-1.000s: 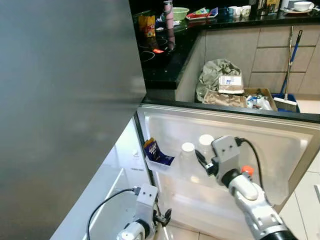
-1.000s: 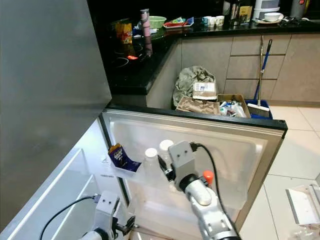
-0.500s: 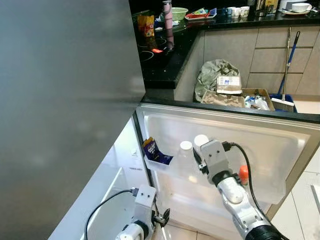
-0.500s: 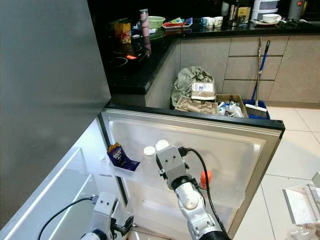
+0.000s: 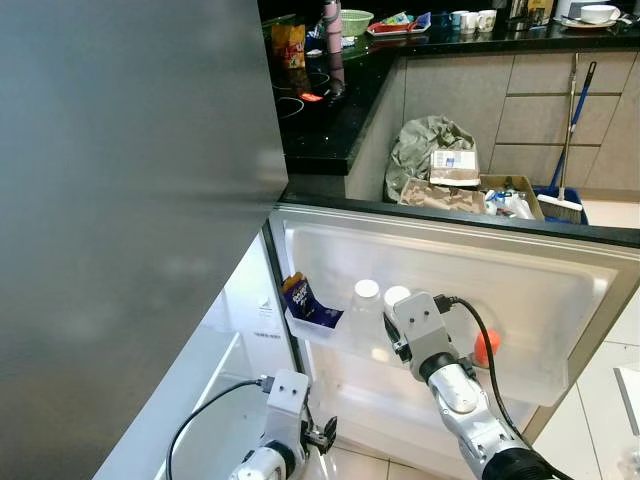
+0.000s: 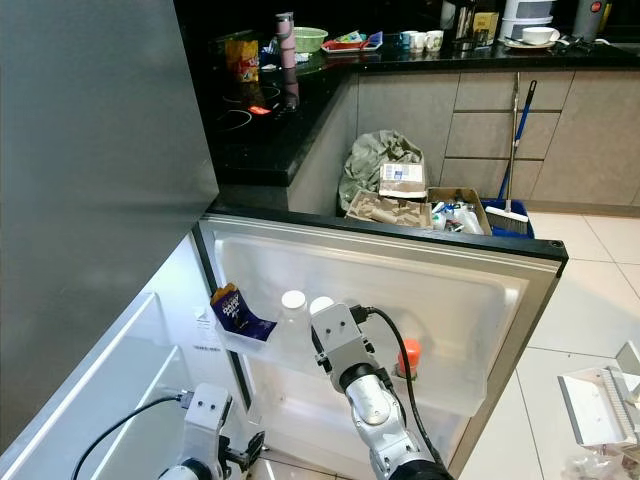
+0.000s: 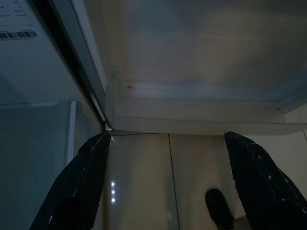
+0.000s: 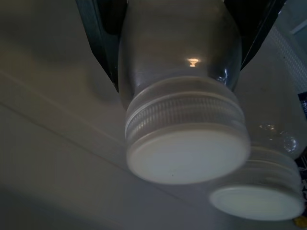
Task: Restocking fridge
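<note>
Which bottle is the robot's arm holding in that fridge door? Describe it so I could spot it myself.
Start at the open fridge door and find its clear door shelf. Three bottles stand there beside a blue snack packet. The held bottle is the middle one, white-capped, with the right gripper shut on it; the other white-capped bottle stands free beside it, and the third bottle has an orange cap.

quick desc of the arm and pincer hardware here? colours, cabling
Both arms are silver with white boxy wrist modules and looped black cables. The right pincer has two long black fingers. The left pincer has two tapered black fingers with a finely textured surface.
</note>
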Robot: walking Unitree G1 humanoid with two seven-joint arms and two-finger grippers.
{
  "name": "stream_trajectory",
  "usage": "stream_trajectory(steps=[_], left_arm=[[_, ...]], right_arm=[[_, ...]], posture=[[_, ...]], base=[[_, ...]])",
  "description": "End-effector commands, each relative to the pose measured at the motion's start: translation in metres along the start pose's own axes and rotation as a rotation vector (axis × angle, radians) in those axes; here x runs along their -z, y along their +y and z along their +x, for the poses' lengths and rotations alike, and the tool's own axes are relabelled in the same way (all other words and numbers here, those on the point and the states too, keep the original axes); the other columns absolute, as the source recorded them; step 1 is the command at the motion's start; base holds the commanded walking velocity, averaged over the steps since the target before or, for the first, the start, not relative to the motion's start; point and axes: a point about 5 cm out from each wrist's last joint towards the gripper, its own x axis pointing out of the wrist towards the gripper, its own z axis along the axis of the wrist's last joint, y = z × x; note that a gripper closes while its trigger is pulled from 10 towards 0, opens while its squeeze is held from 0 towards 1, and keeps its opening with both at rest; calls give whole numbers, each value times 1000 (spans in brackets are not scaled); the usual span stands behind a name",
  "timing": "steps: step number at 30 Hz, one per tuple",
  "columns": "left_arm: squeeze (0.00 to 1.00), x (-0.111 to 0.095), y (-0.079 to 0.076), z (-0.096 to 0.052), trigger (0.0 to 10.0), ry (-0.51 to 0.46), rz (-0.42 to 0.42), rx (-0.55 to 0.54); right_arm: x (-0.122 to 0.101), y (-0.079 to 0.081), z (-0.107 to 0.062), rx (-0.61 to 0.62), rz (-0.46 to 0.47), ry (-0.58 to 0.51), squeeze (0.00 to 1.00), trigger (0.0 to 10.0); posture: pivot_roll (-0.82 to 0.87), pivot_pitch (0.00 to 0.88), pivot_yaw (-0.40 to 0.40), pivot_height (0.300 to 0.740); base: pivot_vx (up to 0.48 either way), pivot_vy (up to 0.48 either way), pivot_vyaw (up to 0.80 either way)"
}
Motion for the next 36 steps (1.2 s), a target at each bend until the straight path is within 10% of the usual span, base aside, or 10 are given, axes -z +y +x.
stream_trajectory(steps=[1, 13, 15, 17, 29, 30, 34, 36], left_arm=[[0, 5, 10, -5, 10000, 25, 9, -29], [0, 4, 9, -5, 10000, 26, 10, -24], [0, 4, 9, -5, 10000, 25, 10, -24], [0, 4, 9, -5, 10000, 25, 9, -23], [0, 3, 8, -5, 10000, 24, 12, -21], [0, 2, 8, -5, 10000, 23, 11, -21], [0, 3, 8, -5, 10000, 23, 12, -20], [0, 2, 7, -5, 10000, 23, 12, -19]], right_arm=[[6, 6, -1, -22, 16, 30, 0, 10000], [11, 3, -1, -23, 42, 55, 0, 10000], [12, 3, -1, -28, 48, 61, 125, 10000], [12, 2, 0, -30, 55, 66, 1000, 10000], [9, 3, 2, -29, 41, 51, 1000, 10000], [8, 3, 2, -27, 41, 47, 345, 10000], [6, 1, 2, -18, 27, 28, 0, 10000], [3, 0, 3, -14, 14, 9, 0, 10000]], posture=[[-51, 141, 61, 740], [-52, 144, 62, 740], [-51, 144, 62, 740], [-52, 143, 64, 740], [-51, 144, 65, 740], [-52, 144, 65, 740], [-53, 143, 66, 740], [-53, 143, 65, 740]], base=[[0, 0, 0], [0, 0, 0], [0, 0, 0], [0, 0, 0], [0, 0, 0], [0, 0, 0], [0, 0, 0], [0, 0, 0]])
